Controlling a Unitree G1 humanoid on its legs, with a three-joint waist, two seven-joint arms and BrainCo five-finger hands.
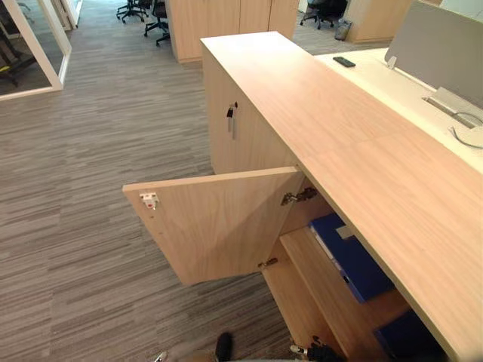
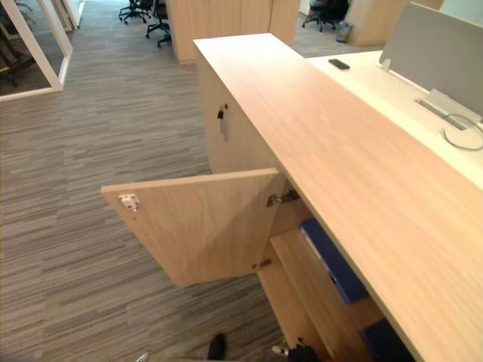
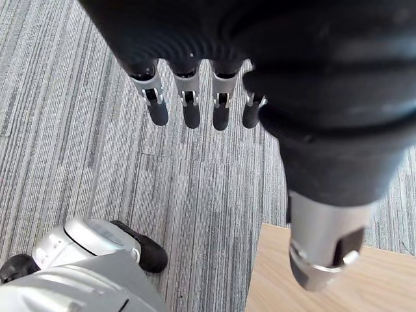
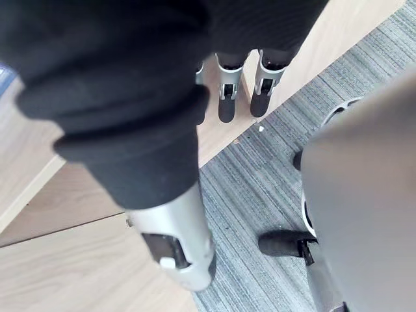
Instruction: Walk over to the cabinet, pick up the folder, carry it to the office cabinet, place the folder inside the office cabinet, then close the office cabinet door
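Observation:
The light wood office cabinet (image 1: 362,151) runs along my right, and one of its doors (image 1: 219,226) swings out wide over the carpet. On the upper shelf inside lies a blue folder (image 1: 351,256), flat and slightly angled. A second blue item (image 1: 407,335) sits on the same shelf, mostly hidden under the top. My left hand (image 3: 191,107) hangs over the grey carpet with straight fingers and holds nothing; a corner of wood panel shows beside it. My right hand (image 4: 227,97) hangs by the cabinet's wood panel, fingers straight and empty.
The neighbouring cabinet door (image 1: 232,113) is closed with a key in its lock. Beyond the cabinet top are a white desk with a black phone (image 1: 344,62) and a grey divider (image 1: 441,45). Striped carpet spreads to the left, with office chairs (image 1: 147,15) and a white-framed partition (image 1: 45,45) far off.

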